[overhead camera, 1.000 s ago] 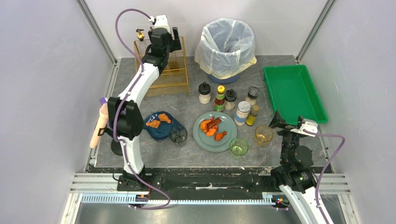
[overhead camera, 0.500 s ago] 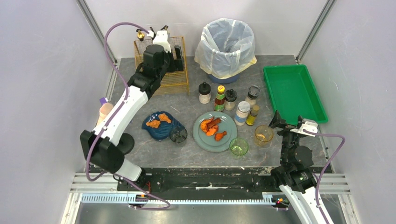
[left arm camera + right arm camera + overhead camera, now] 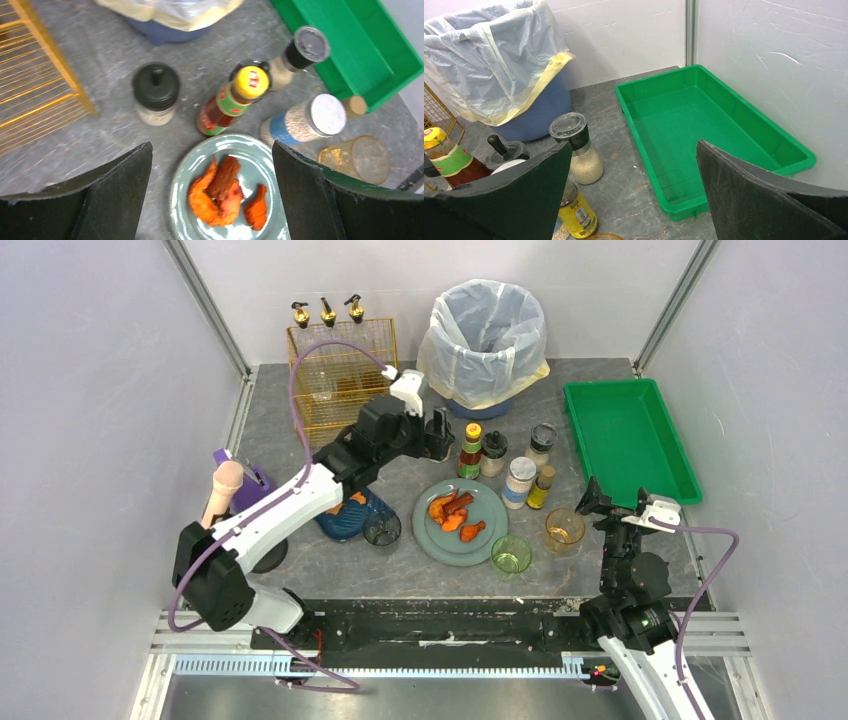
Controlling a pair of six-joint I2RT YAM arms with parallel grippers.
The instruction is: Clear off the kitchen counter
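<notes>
Got the left gripper [image 3: 211, 147] spread wide, nothing pinched, hanging above the middle of the kitchen counter [image 3: 115, 135] and touching none of the clutter. Framed between its fingers: a grey-blue plate [image 3: 181, 200] of orange fried pieces [image 3: 225, 192]. Just beyond the fingertips, a black-lidded jar [image 3: 156, 92] on the left-finger side and a yellow-capped sauce bottle [image 3: 230, 100] in the centre. Out past the right finger, packed close: a white-capped shaker with a blue band [image 3: 305, 122], a clear-topped grinder [image 3: 300, 52], a small cork-coloured cap [image 3: 354, 105], an amber glass [image 3: 357, 160]. Hardly any bare slab among those. More open grey on the left-finger side, running up to the yellow wire rack [image 3: 40, 95]. Farther ahead, the lined bin [image 3: 487, 340] by the back wall. Under the forearm, a blue bowl [image 3: 345, 522] and a dark tumbler [image 3: 381, 530], so not much slack there either.

Right gripper [image 3: 634, 147] also wide apart and empty, sitting near the counter's front right corner. Ahead and to its right, the green tray [image 3: 719, 125], close to the side wall at the counter's edge. Open slab straight ahead between tray and bottles. To its left, that same bottle cluster, with the amber glass closest and a green glass [image 3: 511, 555] a bit beyond.
</notes>
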